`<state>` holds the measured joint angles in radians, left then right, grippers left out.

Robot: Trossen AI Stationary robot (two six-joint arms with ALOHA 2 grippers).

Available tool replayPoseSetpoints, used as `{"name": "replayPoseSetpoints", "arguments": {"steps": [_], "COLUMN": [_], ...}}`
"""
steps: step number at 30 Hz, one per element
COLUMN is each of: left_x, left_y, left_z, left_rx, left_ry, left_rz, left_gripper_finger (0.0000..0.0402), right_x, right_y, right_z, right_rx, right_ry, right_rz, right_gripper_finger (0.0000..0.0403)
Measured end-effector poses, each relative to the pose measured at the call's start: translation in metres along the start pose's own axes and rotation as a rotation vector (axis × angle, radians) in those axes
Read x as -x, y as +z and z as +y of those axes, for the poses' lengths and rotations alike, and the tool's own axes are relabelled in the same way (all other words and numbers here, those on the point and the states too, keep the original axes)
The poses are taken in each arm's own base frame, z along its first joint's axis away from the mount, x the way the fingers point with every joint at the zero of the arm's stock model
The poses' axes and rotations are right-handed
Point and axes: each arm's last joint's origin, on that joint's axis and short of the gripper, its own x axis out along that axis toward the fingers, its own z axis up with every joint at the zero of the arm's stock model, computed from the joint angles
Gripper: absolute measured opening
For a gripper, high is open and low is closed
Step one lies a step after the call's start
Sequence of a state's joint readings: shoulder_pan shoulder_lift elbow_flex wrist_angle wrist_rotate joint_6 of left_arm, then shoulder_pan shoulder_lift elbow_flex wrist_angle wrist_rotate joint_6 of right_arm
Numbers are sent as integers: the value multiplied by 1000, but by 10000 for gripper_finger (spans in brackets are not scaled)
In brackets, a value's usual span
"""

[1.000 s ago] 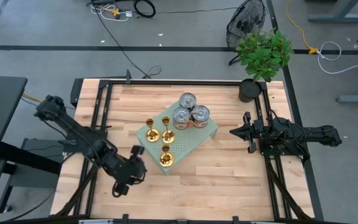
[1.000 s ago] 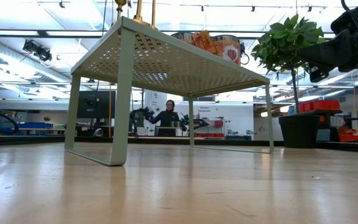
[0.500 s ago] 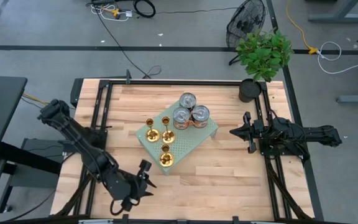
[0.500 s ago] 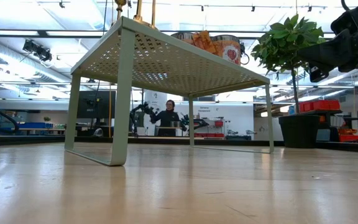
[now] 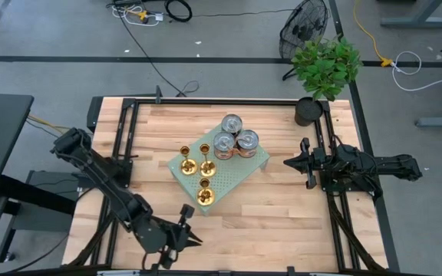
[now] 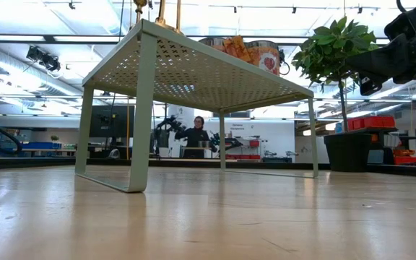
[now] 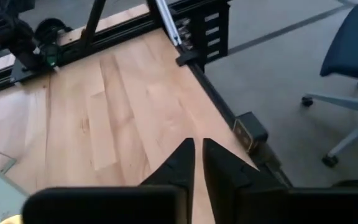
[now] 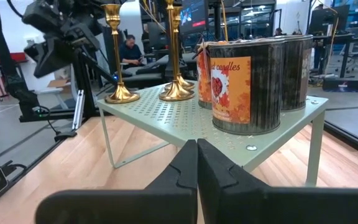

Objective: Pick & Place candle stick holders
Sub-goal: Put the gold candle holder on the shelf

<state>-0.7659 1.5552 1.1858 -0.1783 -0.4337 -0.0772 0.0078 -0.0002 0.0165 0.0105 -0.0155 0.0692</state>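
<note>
Pale green perforated metal forms the small raised rack (image 5: 225, 165) standing near the middle of the wooden table (image 5: 267, 215). On the rack stand three brass candle stick holders (image 5: 204, 192): two side by side toward the rack's far left part, and a third alone at the rack's near corner. All three are upright, with their flared bases flat on the perforated top. Three silver tin cans (image 5: 232, 140) are grouped close together at the rack's far right end, apart from the holders. In the right wrist view the nearest can bears an orange label with a leaf pattern.

The left claw (image 5: 186, 232) is near the table's front edge, well apart from the rack, with nothing between its fingers. In the left wrist view its fingers (image 7: 182, 165) stand almost together, a narrow gap showing between them, over bare wood beside the table's black frame rail (image 7: 213, 102). A blue office chair (image 7: 353, 43) stands on the floor beyond the rail.

The right claw (image 5: 291, 162) is at the table's right side, level with the rack and apart from it, pointing toward the cans. Its fingers (image 8: 188, 165) are clenched tip to tip and empty.

A potted green plant (image 5: 324, 69) stands at the table's far right corner. In the low view, a person (image 6: 197, 133) is seen in the room behind the table, beneath the rack's top.
</note>
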Motion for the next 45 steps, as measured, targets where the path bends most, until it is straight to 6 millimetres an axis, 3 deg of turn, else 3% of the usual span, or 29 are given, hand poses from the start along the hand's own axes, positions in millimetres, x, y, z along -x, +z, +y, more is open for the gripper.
{"name": "replayPoseSetpoints", "arguments": {"steps": [8,14,24,29,41,45], "left_x": [-30,-46,-49,-43,-8,-4], "left_y": [-7,-14,-10,-6,-2,-2], "left_z": [24,41,45,37,-17,-18], "left_rx": [37,79,106,151,185,203], "left_ry": [100,159,176,169,256,377], "left_rz": [22,53,8,-17,-100,-132], "left_gripper_finger": [8,6,3,2,1,1], "right_x": [0,0,0,0,0,0], "right_y": [0,0,0,0,0,0], "right_z": [0,0,0,0,0,0], "right_rx": [0,0,0,0,0,0], "right_ry": [1,1,0,0,0,0], "right_rz": [0,0,0,0,0,0], "right_gripper_finger": [3,3,3,3,3,3]}}
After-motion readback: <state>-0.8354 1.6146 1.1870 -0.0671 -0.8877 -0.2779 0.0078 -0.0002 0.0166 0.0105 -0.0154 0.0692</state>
